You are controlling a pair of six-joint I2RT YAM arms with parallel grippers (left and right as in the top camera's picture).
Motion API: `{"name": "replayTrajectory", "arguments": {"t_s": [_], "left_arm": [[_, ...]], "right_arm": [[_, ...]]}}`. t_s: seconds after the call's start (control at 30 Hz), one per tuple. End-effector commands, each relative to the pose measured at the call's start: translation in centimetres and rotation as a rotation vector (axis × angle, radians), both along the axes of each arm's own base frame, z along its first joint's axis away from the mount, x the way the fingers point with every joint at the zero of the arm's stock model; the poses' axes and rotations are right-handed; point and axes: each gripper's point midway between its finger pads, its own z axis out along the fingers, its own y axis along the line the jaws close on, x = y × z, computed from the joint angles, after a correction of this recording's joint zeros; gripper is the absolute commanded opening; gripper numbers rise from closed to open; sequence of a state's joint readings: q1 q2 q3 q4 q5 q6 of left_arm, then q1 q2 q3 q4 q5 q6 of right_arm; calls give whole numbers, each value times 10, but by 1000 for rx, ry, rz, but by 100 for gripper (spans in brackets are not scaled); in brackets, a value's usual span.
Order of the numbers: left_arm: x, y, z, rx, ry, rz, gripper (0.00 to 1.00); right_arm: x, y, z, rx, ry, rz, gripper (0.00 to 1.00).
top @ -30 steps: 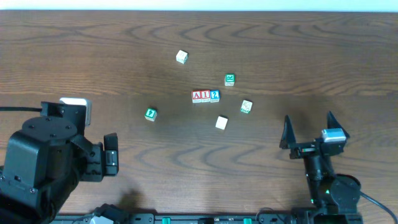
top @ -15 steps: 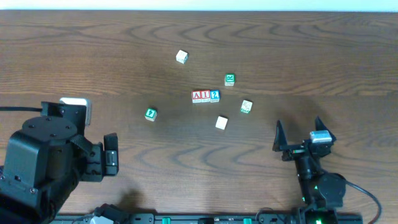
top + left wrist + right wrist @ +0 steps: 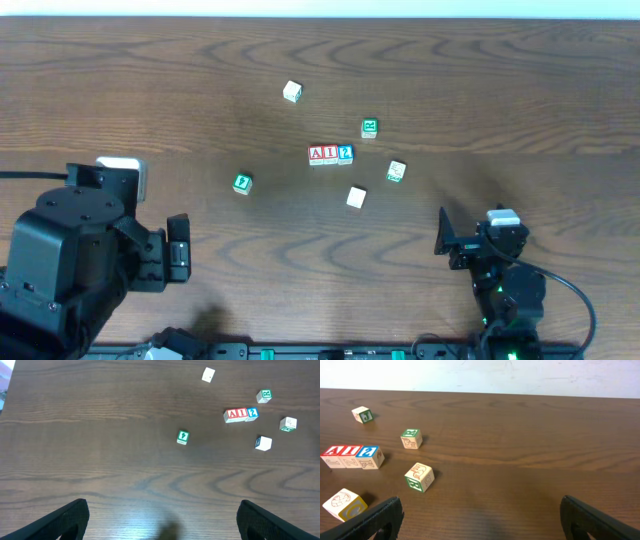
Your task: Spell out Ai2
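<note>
**Table and arms.** The wooden table is shown from overhead and from both wrists. The left gripper is held over the near left, its fingers spread wide with nothing between them. The right gripper, at the near right, is likewise parted and empty.

**Task blocks.** The row of lettered blocks is seen near the table's centre. It reads A, I, 2 from left to right, the cubes touching side by side. From this layout the spelling is judged complete.

**Loose blocks.**
- A pale block is seen far and to the left of the row.
- A green block is seen just beyond the row's right end.
- A tilted block and a white block are seen nearer, to the right.
- A second green block is seen well apart, to the left.

**Handling.** The cubes are judged light, rigid and wooden, with flat, fairly smooth faces. Within the row only the near and far faces are free, so hold is best taken across those.
</note>
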State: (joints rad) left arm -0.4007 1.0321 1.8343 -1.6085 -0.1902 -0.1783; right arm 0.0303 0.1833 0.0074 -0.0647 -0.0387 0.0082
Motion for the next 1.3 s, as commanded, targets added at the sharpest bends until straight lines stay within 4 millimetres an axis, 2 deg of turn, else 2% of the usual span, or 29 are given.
{"name": "replayTrajectory", "arguments": {"t_s": [0.0,0.43,0.57,0.67,0.87,0.97,1.07,1.27], "left_arm": [[-8,3,-4,22,29,-10,95],[-8,4,-1,16,8,-8,95],[-3,4,20,-52,-153,7,95],[-4,12,36,-101,-321,41,95],[-10,25,37,-92,-596,53,95],[-8,16,33,-55,-710,-32,95],[-4,8,21,-5,-795,-105,95],[16,8,-39,8,-814,-89,95]], "right_arm": [[0,-4,-3,9,10,-24,99],[0,-4,-3,9,10,-24,99],[0,-4,-3,9,10,-24,99],[0,-4,-3,9,10,-24,99],[0,-4,-3,9,10,-24,99],[0,-4,-3,9,10,-24,99],[0,-4,-3,9,10,-24,99],[0,-4,-3,9,10,-24,99]]}}
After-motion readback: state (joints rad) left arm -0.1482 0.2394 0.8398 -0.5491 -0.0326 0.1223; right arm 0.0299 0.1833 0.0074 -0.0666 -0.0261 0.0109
